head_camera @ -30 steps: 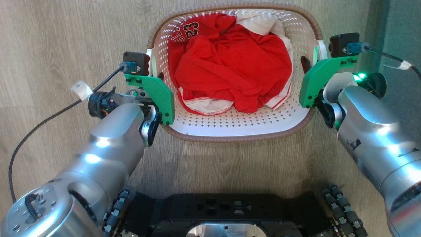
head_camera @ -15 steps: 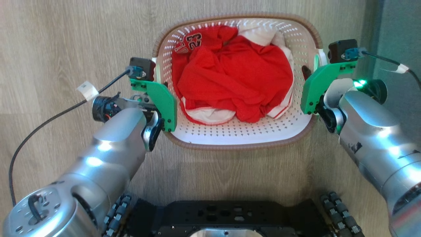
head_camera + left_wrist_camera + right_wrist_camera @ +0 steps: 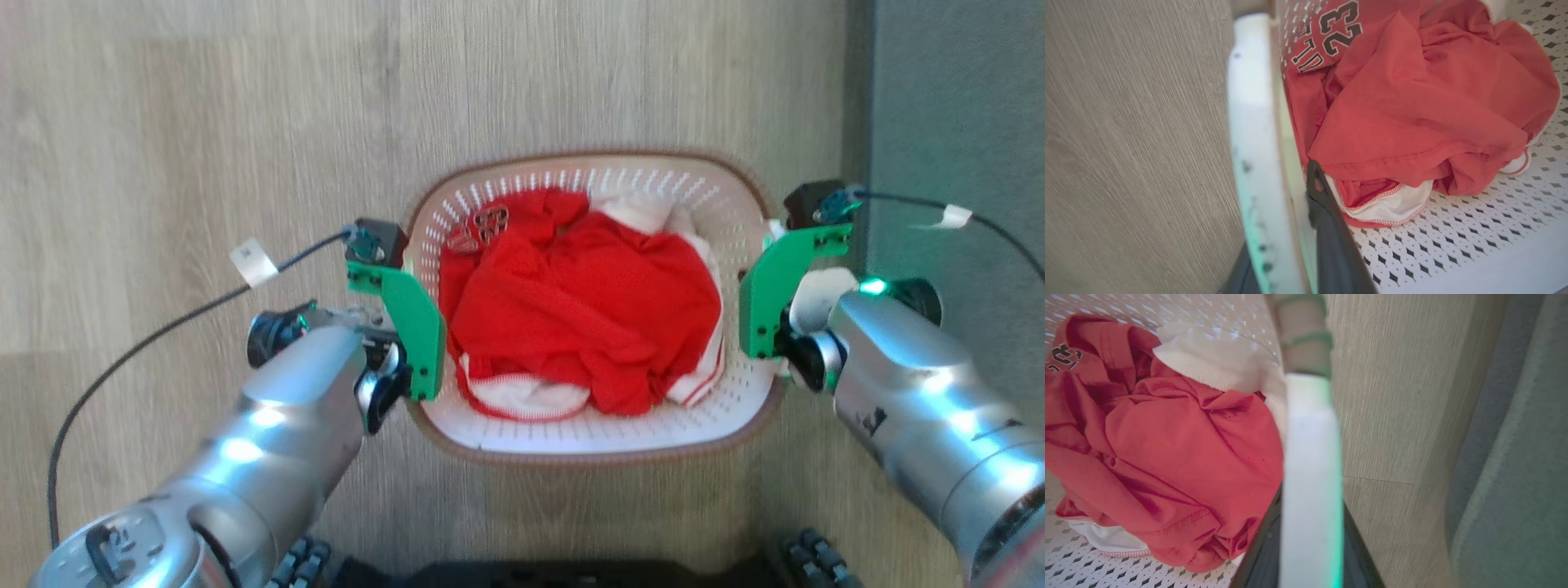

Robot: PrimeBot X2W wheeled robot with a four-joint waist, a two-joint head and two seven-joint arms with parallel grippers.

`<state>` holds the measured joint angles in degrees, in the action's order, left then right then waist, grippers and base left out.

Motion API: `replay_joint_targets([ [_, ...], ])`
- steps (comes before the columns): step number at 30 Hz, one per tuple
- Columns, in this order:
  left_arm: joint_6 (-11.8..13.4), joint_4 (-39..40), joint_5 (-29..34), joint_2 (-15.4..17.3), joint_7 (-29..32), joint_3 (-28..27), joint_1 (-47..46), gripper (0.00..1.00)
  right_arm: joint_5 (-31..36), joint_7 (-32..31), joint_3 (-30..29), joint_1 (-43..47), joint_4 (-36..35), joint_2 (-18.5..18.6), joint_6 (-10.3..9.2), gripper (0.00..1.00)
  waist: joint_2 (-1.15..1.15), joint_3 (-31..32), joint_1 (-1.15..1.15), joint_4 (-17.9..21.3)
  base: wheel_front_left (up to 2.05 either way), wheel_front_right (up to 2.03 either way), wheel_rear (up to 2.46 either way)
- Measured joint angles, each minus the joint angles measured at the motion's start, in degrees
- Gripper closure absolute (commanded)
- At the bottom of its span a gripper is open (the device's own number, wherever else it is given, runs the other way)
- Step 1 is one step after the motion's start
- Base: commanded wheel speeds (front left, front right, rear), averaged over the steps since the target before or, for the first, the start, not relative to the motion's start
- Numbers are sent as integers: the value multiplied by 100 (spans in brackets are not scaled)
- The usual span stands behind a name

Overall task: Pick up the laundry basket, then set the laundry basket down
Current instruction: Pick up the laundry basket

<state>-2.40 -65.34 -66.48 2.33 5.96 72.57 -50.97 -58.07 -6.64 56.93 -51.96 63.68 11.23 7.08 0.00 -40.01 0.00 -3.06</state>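
Note:
The laundry basket [image 3: 588,155], cream perforated plastic with a brown rim, is in the middle of the head view over the wood floor, with a crumpled red jersey [image 3: 580,327] and white cloth in it. My left gripper [image 3: 406,265] is shut on its left white handle [image 3: 1249,122], one dark finger [image 3: 1327,228] inside the wall. On the opposite side my right gripper [image 3: 763,261] is shut on the right handle [image 3: 1310,457]. Green brackets hide both sets of fingertips from the head camera. I cannot tell whether the basket touches the floor.
A grey sofa [image 3: 955,122] runs along the right, close to my right arm. My dark wheeled base [image 3: 571,572] shows at the bottom edge. A black cable [image 3: 163,327] trails left from my left wrist. Wood floor lies all around.
The whole head picture has shifted: basket and arms now sit lower and look smaller, and my base has nearly slid out at the bottom. Both grippers keep their hold on the handles.

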Motion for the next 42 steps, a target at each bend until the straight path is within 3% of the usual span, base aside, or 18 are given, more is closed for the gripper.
replay_joint_targets([
  [18, -300, -231, 280, 42, 683, 75, 786, 100, -869, -1221, 836, 730, -537, 64, -11, 100, 0, 1897, 0, 48, 0, 0, 0],
  [25, -382, -454, 635, 11, 833, 70, 1008, 100, -1134, -1349, 1058, 946, -536, -49, -53, 100, 0, 2536, 0, 175, 0, 0, 0],
  [42, -421, -307, 645, 116, 1189, 68, 1721, 100, -1210, -1636, 1393, 1514, -449, -209, -62, 100, 0, 3684, 0, 156, 0, 0, 0],
])
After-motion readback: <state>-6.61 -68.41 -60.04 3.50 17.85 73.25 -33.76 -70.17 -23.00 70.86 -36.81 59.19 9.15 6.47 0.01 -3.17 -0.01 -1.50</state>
